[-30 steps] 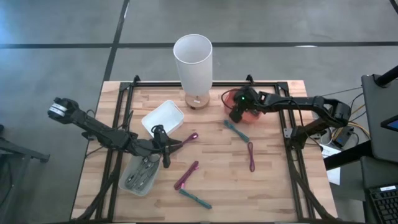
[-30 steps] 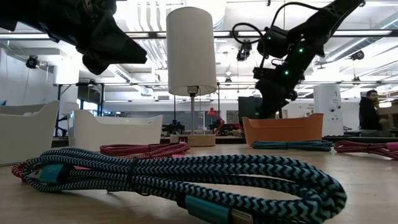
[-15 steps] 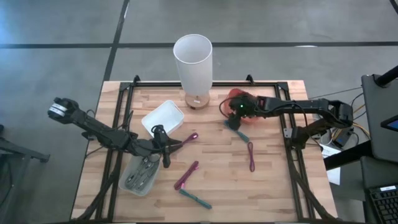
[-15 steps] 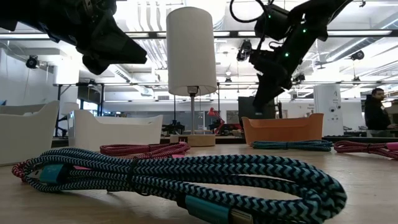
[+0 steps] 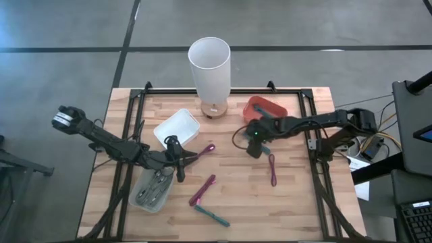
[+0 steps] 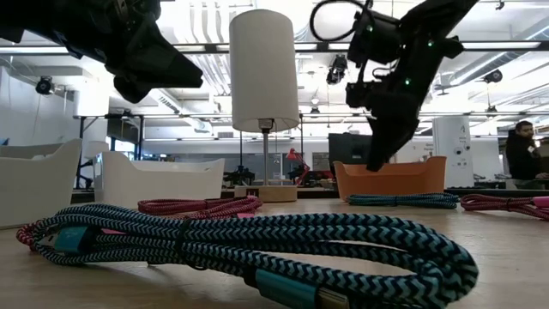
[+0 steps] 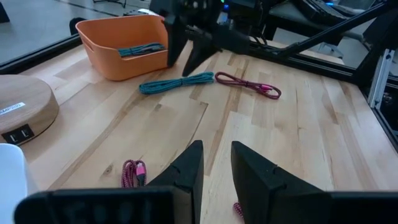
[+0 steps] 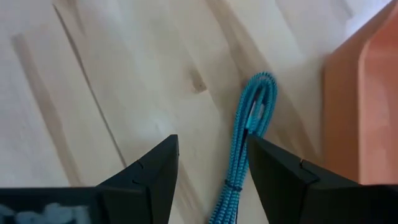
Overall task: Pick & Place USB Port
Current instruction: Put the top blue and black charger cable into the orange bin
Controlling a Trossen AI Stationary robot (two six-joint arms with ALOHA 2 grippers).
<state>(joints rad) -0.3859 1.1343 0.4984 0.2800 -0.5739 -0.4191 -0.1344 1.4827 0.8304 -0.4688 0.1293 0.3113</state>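
A teal braided USB cable [image 8: 254, 118] lies folded on the wooden table next to the orange bin [image 5: 266, 106]. It also shows in the left wrist view [image 7: 177, 83]. My right gripper [image 8: 212, 146] is open above this cable, fingers pointing down, touching nothing; it stands beside the bin in the high view [image 5: 254, 143]. A teal cable [image 7: 140, 50] lies inside the bin. My left gripper [image 5: 179, 162] waits at the table's left-middle, slightly open and empty.
A white lamp [image 5: 209, 64] stands at the far middle. A white bin [image 5: 177, 128] and a clear bin with cables [image 5: 152, 189] sit at the left. Pink cables [image 5: 273, 169] [image 5: 202, 191] [image 5: 206, 149] and another teal cable [image 5: 212, 215] lie on the table.
My right gripper has gone from above the orange bin toward the table's near edge and now stands over the teal cable beside the bin. The left arm has kept still.
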